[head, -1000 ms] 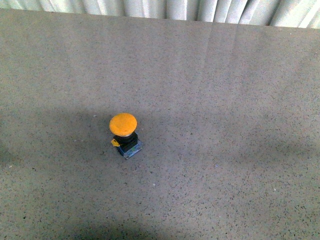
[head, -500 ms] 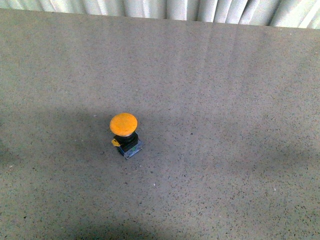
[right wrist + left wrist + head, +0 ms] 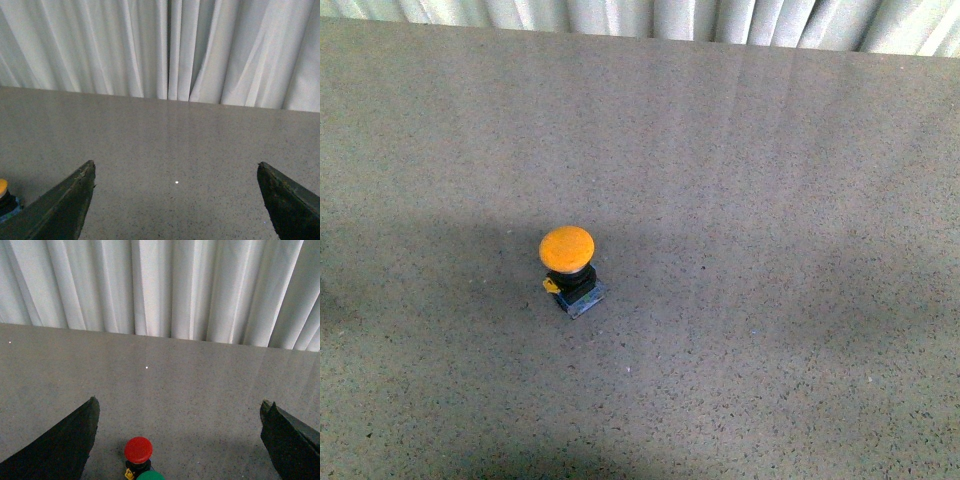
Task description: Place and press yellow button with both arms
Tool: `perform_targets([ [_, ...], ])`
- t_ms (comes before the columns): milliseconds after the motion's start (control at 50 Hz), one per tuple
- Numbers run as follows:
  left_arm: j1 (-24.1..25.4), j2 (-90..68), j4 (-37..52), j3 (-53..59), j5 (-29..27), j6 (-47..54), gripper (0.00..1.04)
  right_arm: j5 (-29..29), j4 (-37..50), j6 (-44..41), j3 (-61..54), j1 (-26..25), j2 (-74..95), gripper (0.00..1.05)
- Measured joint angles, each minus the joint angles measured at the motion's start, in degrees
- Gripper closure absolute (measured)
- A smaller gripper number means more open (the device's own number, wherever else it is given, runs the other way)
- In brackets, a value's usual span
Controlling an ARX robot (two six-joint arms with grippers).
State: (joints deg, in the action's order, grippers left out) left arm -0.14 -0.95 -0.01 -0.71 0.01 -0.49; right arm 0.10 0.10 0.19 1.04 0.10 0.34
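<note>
The yellow button (image 3: 567, 250) stands upright on the grey speckled table (image 3: 770, 200), left of centre in the front view, with its orange-yellow cap above a black body and bluish-grey base. Neither arm shows in the front view. A sliver of the button (image 3: 2, 188) shows at the edge of the right wrist view, beside one finger (image 3: 65, 205). My right gripper (image 3: 175, 165) is open and empty above bare table. My left gripper (image 3: 179, 405) is open and empty; the yellow button does not show in its view.
In the left wrist view a red push button (image 3: 138, 450) and the top of a green one (image 3: 150, 475) stand between the open fingers, near the camera. White pleated curtains (image 3: 160, 285) hang behind the table's far edge (image 3: 640, 38).
</note>
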Motion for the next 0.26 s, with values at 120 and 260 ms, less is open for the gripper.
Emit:
perform_targets([
  [120, 0.0, 0.0, 0.0, 0.0, 0.0, 0.0, 0.1, 0.0, 0.0, 0.0, 0.0, 0.0, 0.0, 0.09],
  [260, 0.0, 0.0, 0.0, 0.0, 0.0, 0.1, 0.09, 0.0, 0.0, 0.0, 0.0, 0.0, 0.0, 0.09],
])
